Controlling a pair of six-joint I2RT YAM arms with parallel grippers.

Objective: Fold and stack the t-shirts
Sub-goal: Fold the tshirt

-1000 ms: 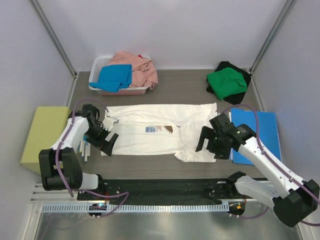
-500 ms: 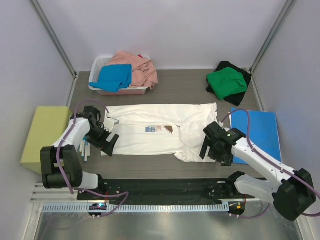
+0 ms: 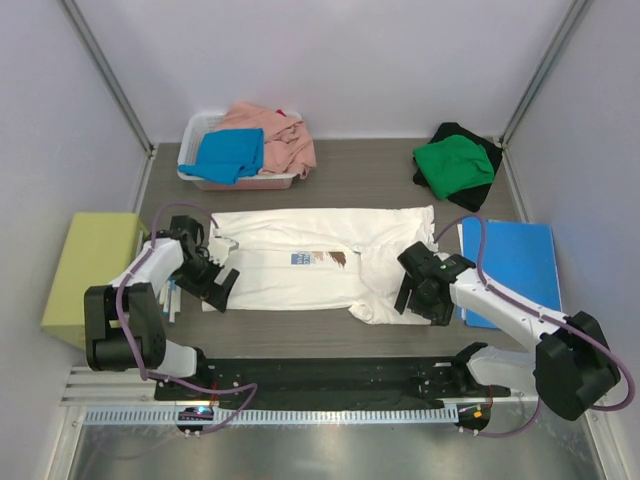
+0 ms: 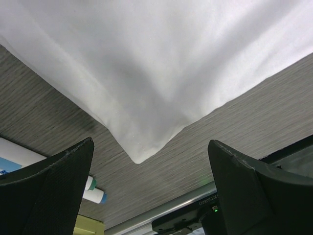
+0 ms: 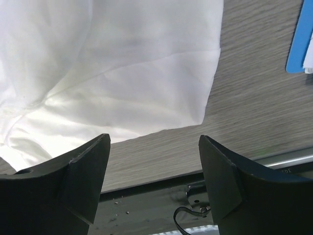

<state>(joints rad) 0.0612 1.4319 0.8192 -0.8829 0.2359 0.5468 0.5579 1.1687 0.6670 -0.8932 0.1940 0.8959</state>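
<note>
**What the views keep back**

From above, the white t-shirt's (image 3: 300, 265) chest print (image 3: 318, 258) is too small to read. At one o'clock the black t-shirt (image 3: 455, 130) lies mostly under the green t-shirt (image 3: 455, 165). At eleven o'clock the white basket (image 3: 197, 128) shows little beyond its rim and front wall, under the bright blue t-shirt (image 3: 230, 155) and salmon pink t-shirt (image 3: 280, 135). The right arm (image 3: 500, 300) covers the blue folder's (image 3: 520, 260) left edge. In both wrist views the white cloth runs off the top edge. In the left wrist view, a small white, teal-tipped item (image 4: 94, 190) at seven o'clock is half hidden behind the left gripper (image 4: 150, 142); what it is cannot be told.
</note>
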